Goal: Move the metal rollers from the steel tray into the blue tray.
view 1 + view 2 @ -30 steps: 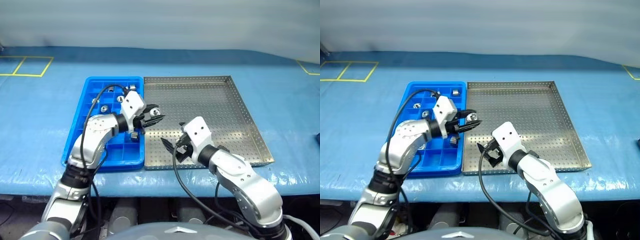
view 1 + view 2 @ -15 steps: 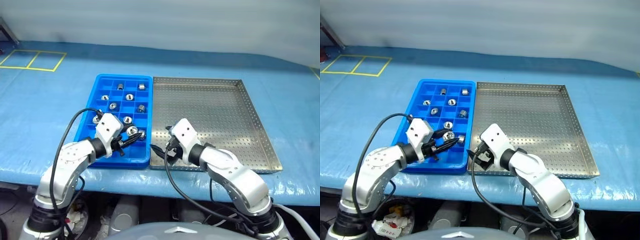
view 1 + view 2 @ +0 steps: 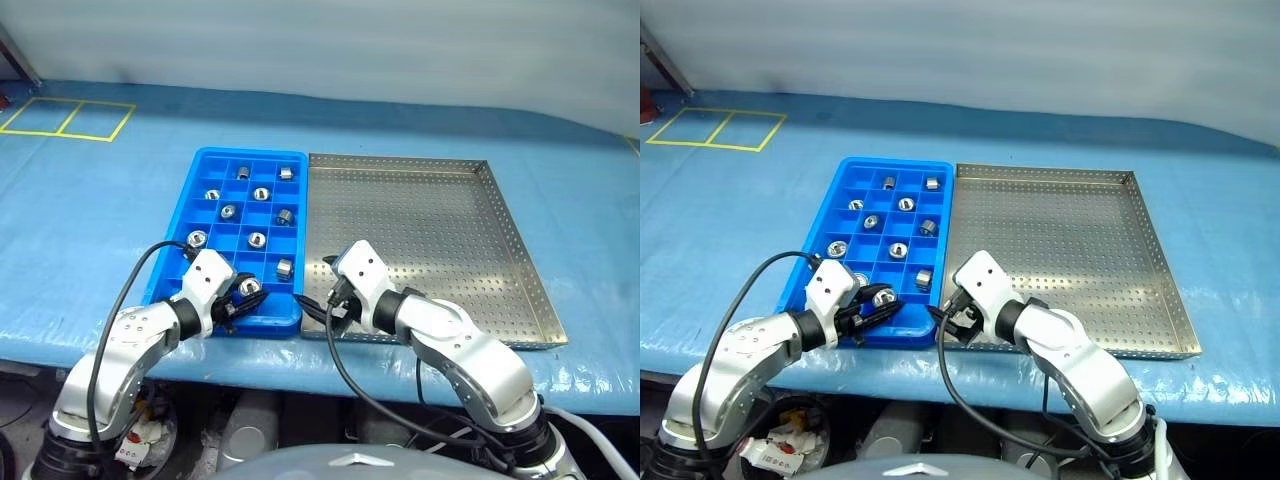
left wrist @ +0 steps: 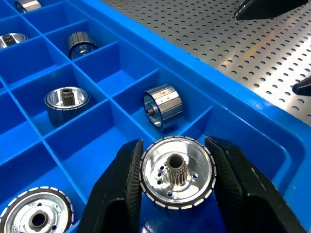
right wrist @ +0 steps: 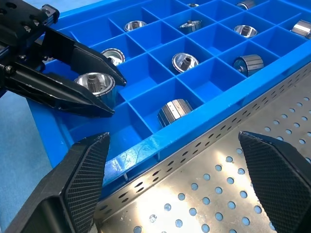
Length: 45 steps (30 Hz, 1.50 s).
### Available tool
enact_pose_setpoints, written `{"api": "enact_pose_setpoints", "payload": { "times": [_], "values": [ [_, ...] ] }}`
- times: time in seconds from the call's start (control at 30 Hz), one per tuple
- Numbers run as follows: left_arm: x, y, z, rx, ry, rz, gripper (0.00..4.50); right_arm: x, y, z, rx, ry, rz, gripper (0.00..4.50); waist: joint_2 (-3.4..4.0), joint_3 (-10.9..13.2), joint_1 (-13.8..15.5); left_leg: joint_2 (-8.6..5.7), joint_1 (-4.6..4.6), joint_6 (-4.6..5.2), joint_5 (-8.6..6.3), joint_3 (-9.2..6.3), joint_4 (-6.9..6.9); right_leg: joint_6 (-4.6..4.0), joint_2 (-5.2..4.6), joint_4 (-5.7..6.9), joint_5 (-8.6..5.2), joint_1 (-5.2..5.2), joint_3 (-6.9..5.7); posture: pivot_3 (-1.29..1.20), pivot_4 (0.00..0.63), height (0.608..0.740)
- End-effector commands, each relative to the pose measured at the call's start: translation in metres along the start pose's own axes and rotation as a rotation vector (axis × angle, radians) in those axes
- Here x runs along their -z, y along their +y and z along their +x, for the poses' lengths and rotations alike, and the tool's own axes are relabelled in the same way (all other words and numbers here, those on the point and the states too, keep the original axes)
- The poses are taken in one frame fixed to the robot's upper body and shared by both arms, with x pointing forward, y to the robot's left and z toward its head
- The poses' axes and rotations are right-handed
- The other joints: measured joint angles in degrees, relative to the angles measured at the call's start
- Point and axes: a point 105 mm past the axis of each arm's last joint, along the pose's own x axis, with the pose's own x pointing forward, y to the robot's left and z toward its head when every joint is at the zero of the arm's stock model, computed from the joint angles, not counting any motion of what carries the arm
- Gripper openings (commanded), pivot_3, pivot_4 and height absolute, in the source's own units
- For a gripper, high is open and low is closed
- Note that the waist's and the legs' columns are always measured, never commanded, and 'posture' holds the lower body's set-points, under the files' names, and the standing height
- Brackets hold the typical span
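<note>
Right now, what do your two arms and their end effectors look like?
Both arms have glossy silver-grey shells with dark joint rings and a white block at each wrist. A black cable loops from each wrist along the arm. The left end effector has two tapered black fingers with knurled pads; the right end effector has black fingers with knurled pads.

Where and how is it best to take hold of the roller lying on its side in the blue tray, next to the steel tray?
Probably from above: pinch the two flat end faces of the roller, since it lies sideways and its ribbed round wall could slip.
</note>
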Motion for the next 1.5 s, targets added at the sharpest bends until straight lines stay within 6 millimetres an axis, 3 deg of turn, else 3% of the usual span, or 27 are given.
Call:
{"api": "enact_pose_setpoints", "payload": {
  "times": [0.03, 0.23, 0.53, 0.87, 1.1, 1.5],
  "values": [
    [-0.006, -0.005, -0.003, 0.026, -0.014, 0.012, 2.71, -0.01, 0.002, -0.002, 0.0, -0.045, -0.02, 4.5, 0.0, 0.0, 0.02, 0.0, 0.0, 0.0, 0.0, 0.0, 0.0, 0.0, 0.0, 0.0, 0.0, 0.0, 0.0, 0.28, 0.15, 0.74],
    [-0.022, 0.003, -0.001, -0.016, -0.09, 0.041, 4.46, -0.01, -0.003, -0.006, 0.02, -0.044, -0.031, 4.5, 0.0, 0.0, 0.05, 0.0, -0.02, -0.01, 0.0, 0.02, -0.02, -0.01, -0.03, -0.04, -0.01, -0.02, -0.01, 0.26, 0.15, 0.74],
    [-0.055, 0.018, 0.011, -0.079, -0.244, 0.08, 4.46, -0.004, -0.036, -0.028, 0.187, -0.021, -0.035, 4.5, -0.01, 0.0, 0.05, -0.04, -0.05, 0.0, 0.0, 0.01, -0.01, -0.01, -0.03, -0.04, 0.0, -0.01, -0.04, 0.2, 0.15, 0.74],
    [-0.074, 0.023, 0.041, -0.029, -0.301, 0.126, 4.46, 0.005, -0.052, -0.053, 0.335, 0.0, -0.021, 4.5, -0.02, 0.0, -1.2, -0.31, -0.07, 0.0, 0.0, 0.12, 0.03, 0.0, 0.02, -0.05, 0.0, 0.04, -0.04, 0.1, 0.15, 0.74],
    [-0.078, 0.011, 0.059, 0.044, -0.318, 0.127, 4.46, 0.015, -0.055, -0.068, 0.441, 0.008, 0.03, 4.5, -0.03, -0.01, -3.14, -0.34, -0.06, 0.01, 0.0, 0.08, 0.03, 0.01, 0.02, -0.03, 0.0, 0.05, 0.02, 0.04, 0.15, 0.74],
    [-0.071, 0.007, 0.061, 0.055, -0.303, 0.118, 4.46, 0.02, -0.054, -0.07, 0.505, -0.009, 0.08, 4.5, -0.03, -0.01, -4.49, -0.32, 0.0, 0.02, 0.0, 0.02, 0.12, 0.05, 0.05, 0.04, 0.03, 0.07, 0.09, 0.06, 0.15, 0.74]
  ]
}}
